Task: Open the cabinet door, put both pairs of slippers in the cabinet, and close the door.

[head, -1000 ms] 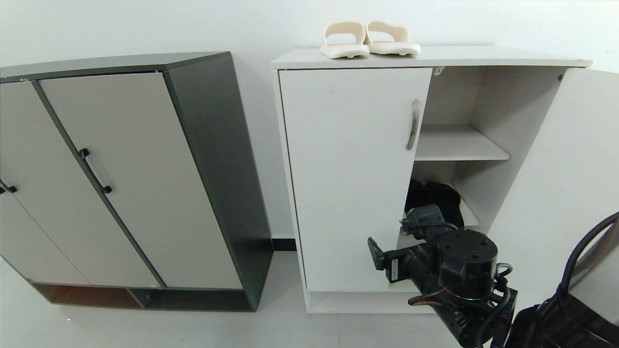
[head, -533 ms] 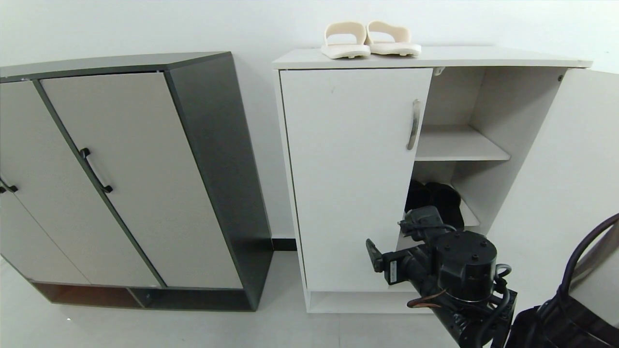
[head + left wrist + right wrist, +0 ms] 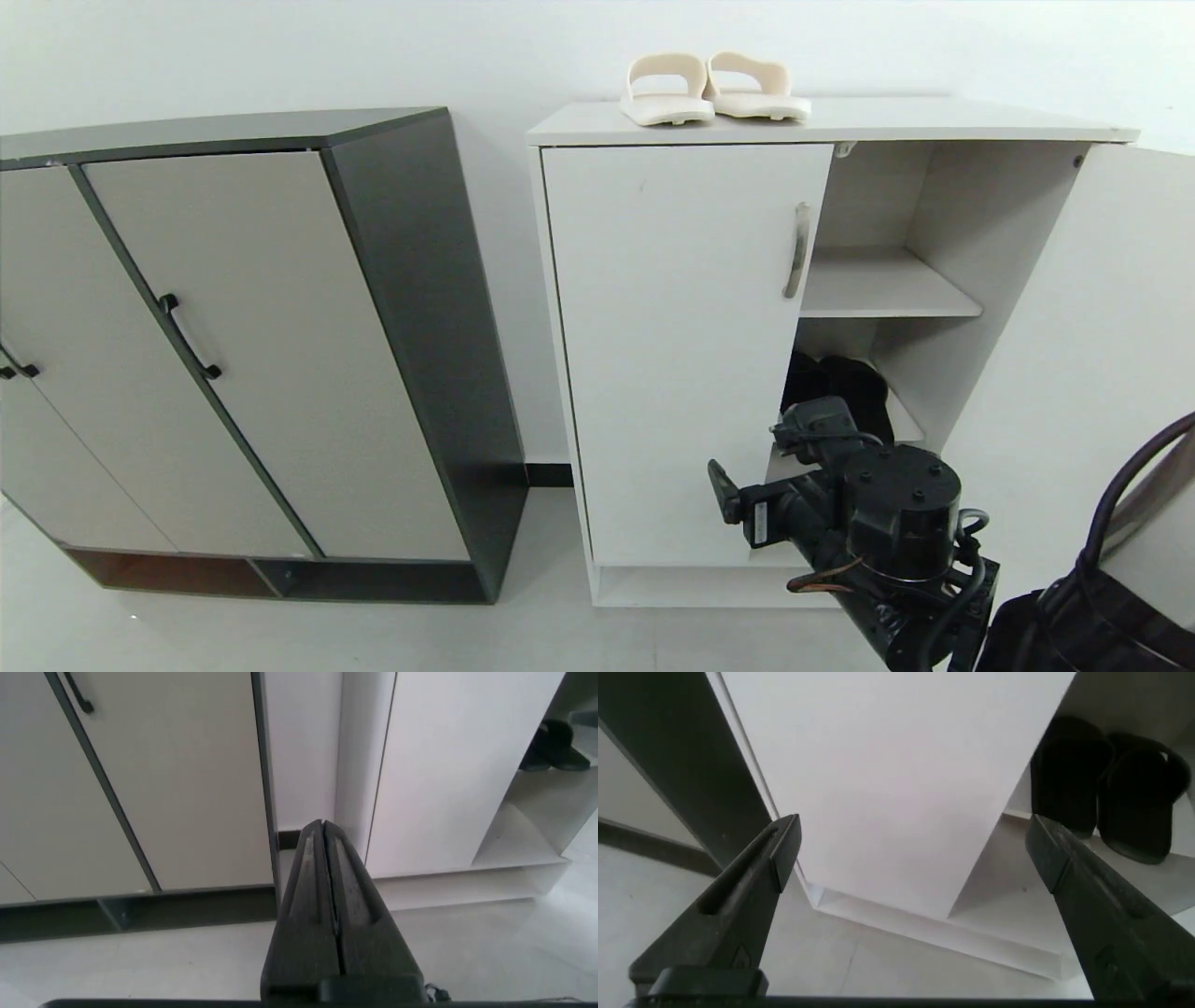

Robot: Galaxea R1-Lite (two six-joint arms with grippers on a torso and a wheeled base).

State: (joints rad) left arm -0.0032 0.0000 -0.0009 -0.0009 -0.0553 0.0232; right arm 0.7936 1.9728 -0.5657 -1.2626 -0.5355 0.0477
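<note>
A pair of beige slippers (image 3: 714, 89) stands on top of the white cabinet (image 3: 840, 117). The cabinet's left door (image 3: 681, 345) is closed and its right door (image 3: 1102, 355) is swung wide open. A pair of black slippers (image 3: 845, 387) (image 3: 1106, 784) (image 3: 556, 747) lies on the lower shelf inside. My right arm (image 3: 896, 509) hangs low in front of the opening. My right gripper (image 3: 912, 826) is open and empty, facing the closed door's edge. My left gripper (image 3: 322, 831) is shut on nothing, low above the floor, facing the gap between the two cabinets.
A dark cabinet (image 3: 233, 345) with three closed grey doors stands left of the white one. The upper shelf (image 3: 878, 285) of the white cabinet is bare. Grey floor (image 3: 541, 635) lies open in front of both cabinets.
The head camera has tipped a little, so the whole picture sits slightly lower. The slippers, the doors and the right arm have kept their places.
</note>
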